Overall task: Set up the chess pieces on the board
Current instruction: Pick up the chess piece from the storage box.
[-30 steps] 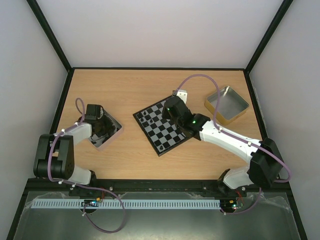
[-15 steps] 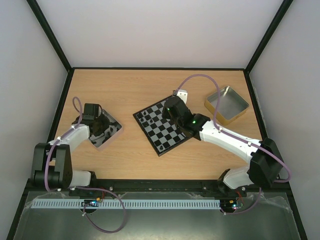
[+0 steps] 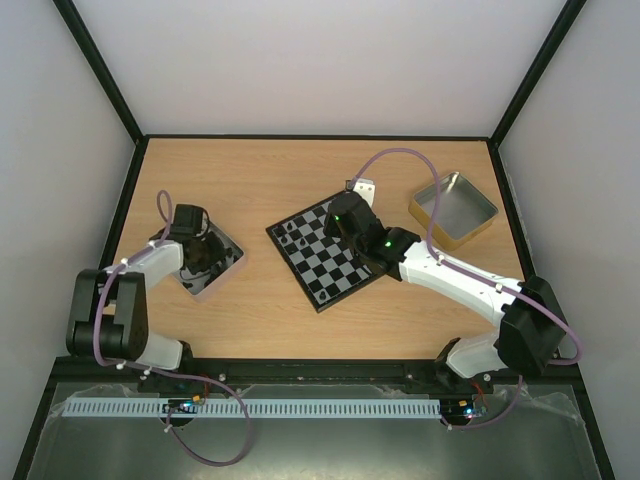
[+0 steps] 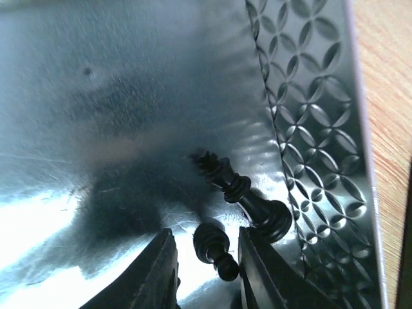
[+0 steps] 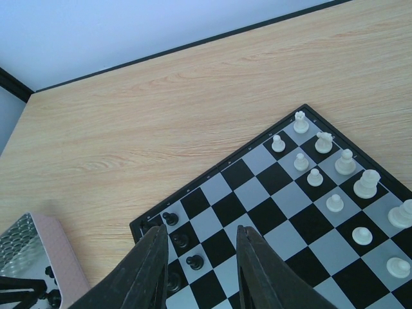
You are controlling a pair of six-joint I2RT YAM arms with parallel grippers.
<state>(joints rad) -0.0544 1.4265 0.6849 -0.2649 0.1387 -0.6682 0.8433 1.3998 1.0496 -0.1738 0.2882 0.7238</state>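
Claw work inside the tin (image 4: 309,129): the left claw (image 4: 206,241) stands parted astride a fallen black pawn (image 4: 214,248), not pinching it. A taller black piece (image 4: 248,196) lies just beside it, toward the tin's patterned wall. A clean pick likely needs a centred, gentle squeeze on the pawn alone, then a straight lift. Well right of the tin, the board (image 3: 335,275) carries white pieces (image 5: 335,203); the right claw (image 5: 198,238) hangs above it, parted and empty.

2 white arms (image 3: 455,280) with black joints (image 3: 525,335), purple cables (image 3: 400,151), green lights (image 3: 386,243)
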